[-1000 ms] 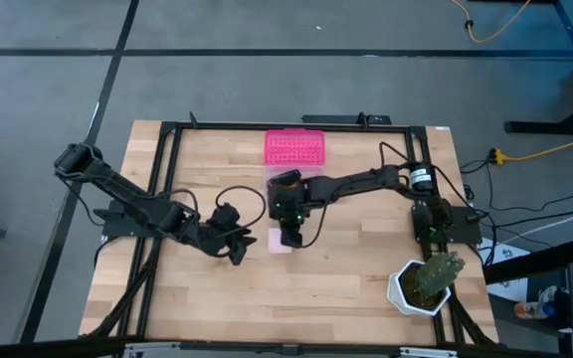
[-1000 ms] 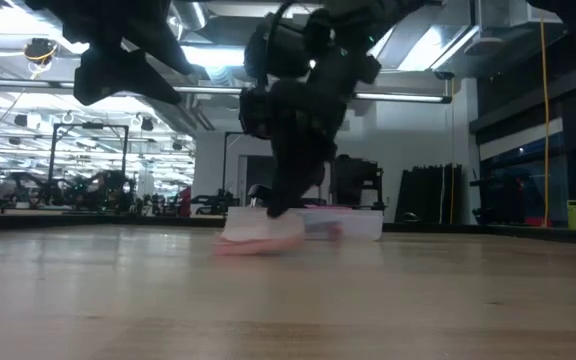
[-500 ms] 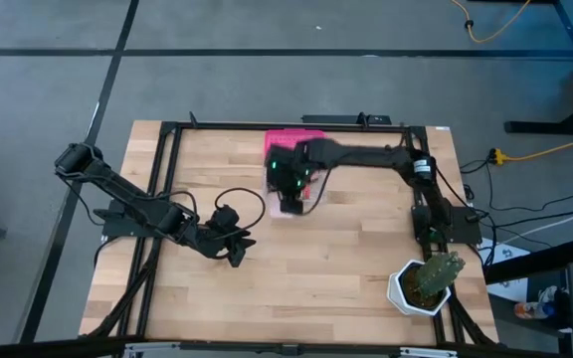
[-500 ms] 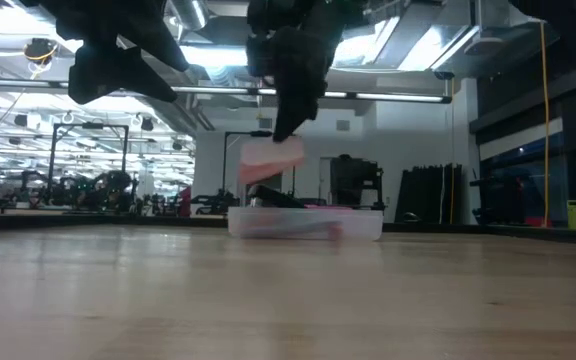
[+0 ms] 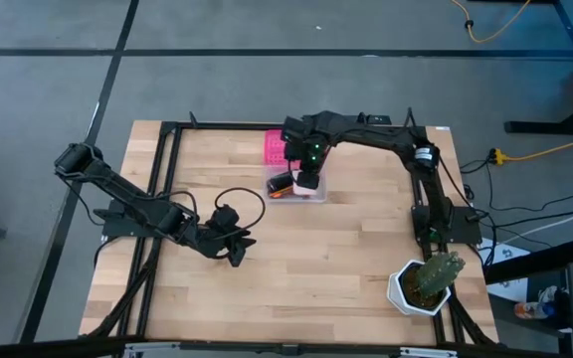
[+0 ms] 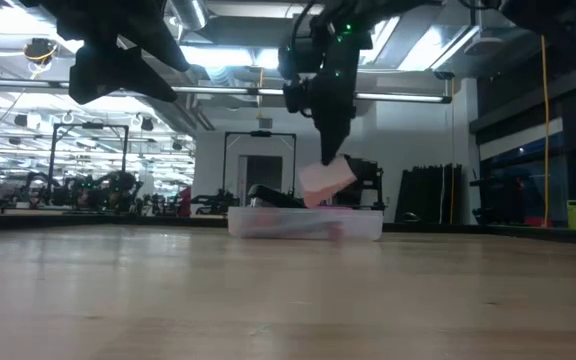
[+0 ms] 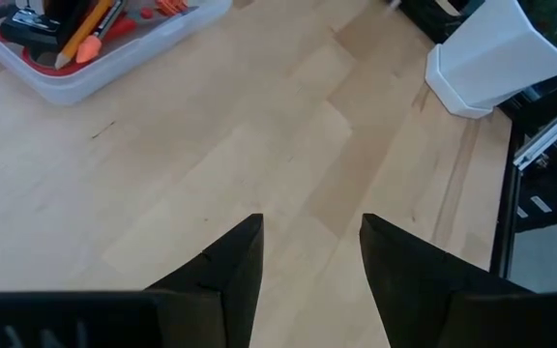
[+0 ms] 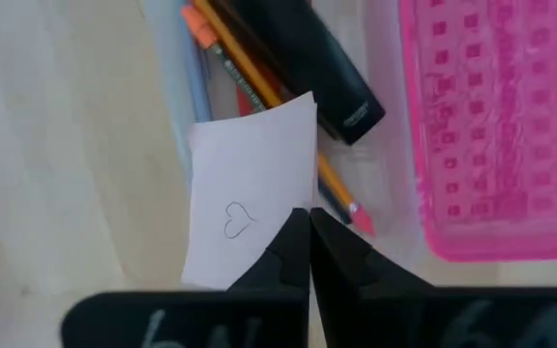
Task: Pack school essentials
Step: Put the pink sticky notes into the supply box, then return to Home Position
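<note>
Whereas a second ago we saw the right gripper (image 5: 307, 183) low at mid-tabletop with the pink square notepad (image 8: 249, 201) resting on the wood, we now find it farther back, above the clear plastic box (image 5: 297, 189), its jaws closed on the notepad. From table level we see the pad (image 6: 326, 177) hanging tilted just above the box (image 6: 305, 223), clear of its rim; half a second ago it hung higher and more to the left of that view. From the right wrist, we note a small heart drawn on the pad, and beneath it, inside the box, the orange pencil (image 8: 259, 87) and the small black oblong item (image 8: 307, 68); the pink lid (image 8: 496, 126) lies just beside the box. We find the left gripper (image 5: 239, 251) unmoved, raised over the left half of the tabletop (image 5: 346, 268), its jaws standing apart with nothing between them. We also mark the cactus in a white pot (image 5: 426, 282) at the near right corner.
</note>
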